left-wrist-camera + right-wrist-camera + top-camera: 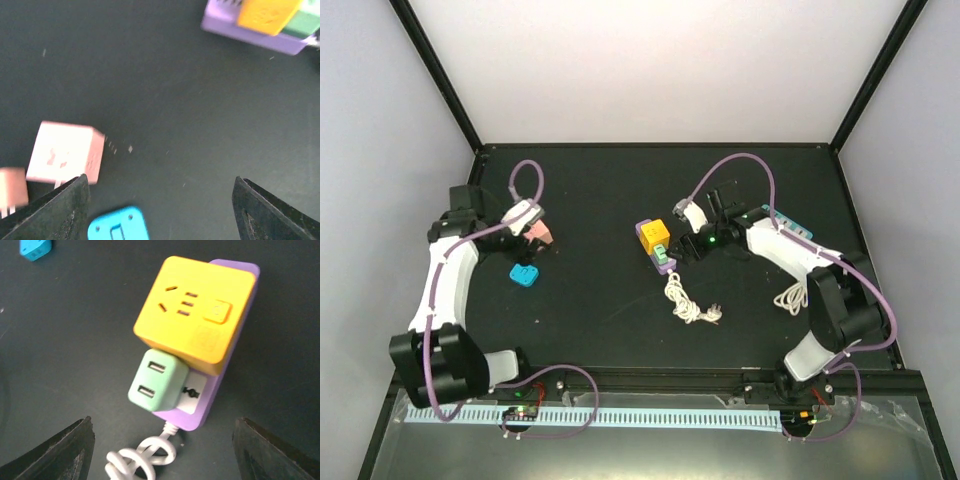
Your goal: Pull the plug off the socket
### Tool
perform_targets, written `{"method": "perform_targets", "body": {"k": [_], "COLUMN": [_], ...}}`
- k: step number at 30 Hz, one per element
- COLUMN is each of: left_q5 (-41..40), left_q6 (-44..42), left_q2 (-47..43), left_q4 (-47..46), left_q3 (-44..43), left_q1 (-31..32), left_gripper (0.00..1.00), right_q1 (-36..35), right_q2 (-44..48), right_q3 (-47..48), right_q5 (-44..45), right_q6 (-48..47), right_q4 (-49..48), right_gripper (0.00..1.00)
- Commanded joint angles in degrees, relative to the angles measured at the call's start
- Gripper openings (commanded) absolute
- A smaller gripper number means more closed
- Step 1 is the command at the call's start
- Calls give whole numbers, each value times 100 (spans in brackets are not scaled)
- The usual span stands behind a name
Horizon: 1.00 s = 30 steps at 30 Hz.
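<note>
A purple socket strip lies mid-table with a yellow cube adapter and a mint green USB plug plugged into it. Its white cable coils toward the front. In the right wrist view the yellow adapter, the green plug and the strip lie just ahead of my open, empty right gripper. That gripper hovers right of the strip. My left gripper is open and empty, far left of the strip.
A pink cube plug, a second pink piece and a blue plug lie by the left gripper. A teal strip and another white cable lie at the right, under the right arm.
</note>
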State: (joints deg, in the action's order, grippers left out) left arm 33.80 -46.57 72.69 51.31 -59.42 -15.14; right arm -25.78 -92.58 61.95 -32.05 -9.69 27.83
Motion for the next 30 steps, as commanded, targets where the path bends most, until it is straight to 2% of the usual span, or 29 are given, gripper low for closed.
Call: {"method": "perform_targets", "body": {"k": [1, 6, 10, 14, 23, 30], "left_q5": [199, 261, 167, 170, 177, 179], "left_q6": [367, 1063, 1212, 1288, 1356, 1290], "left_q2": [-481, -474, -447, -453, -535, -543], "left_q4": [-447, -715, -850, -837, -868, -830], "left_q3": [-2, -127, -112, -153, -167, -149], "left_q1": [781, 1244, 1385, 1391, 1398, 1404], "left_gripper": [80, 80, 80, 81, 81, 81], "right_q1": [-140, -627, -995, -1204, -1333, -1324], "right_q2": [33, -109, -238, -466, -649, -596], "right_q3": [-248, -357, -346, -276, -368, -534], "right_q5": [676, 1427, 2104, 2473, 2640, 2168], "right_q6": [325, 440, 492, 504, 461, 132], "right_q4": [-852, -1297, -1503, -1561, -1685, -1730], "right_gripper": [77, 75, 73, 64, 41, 27]}}
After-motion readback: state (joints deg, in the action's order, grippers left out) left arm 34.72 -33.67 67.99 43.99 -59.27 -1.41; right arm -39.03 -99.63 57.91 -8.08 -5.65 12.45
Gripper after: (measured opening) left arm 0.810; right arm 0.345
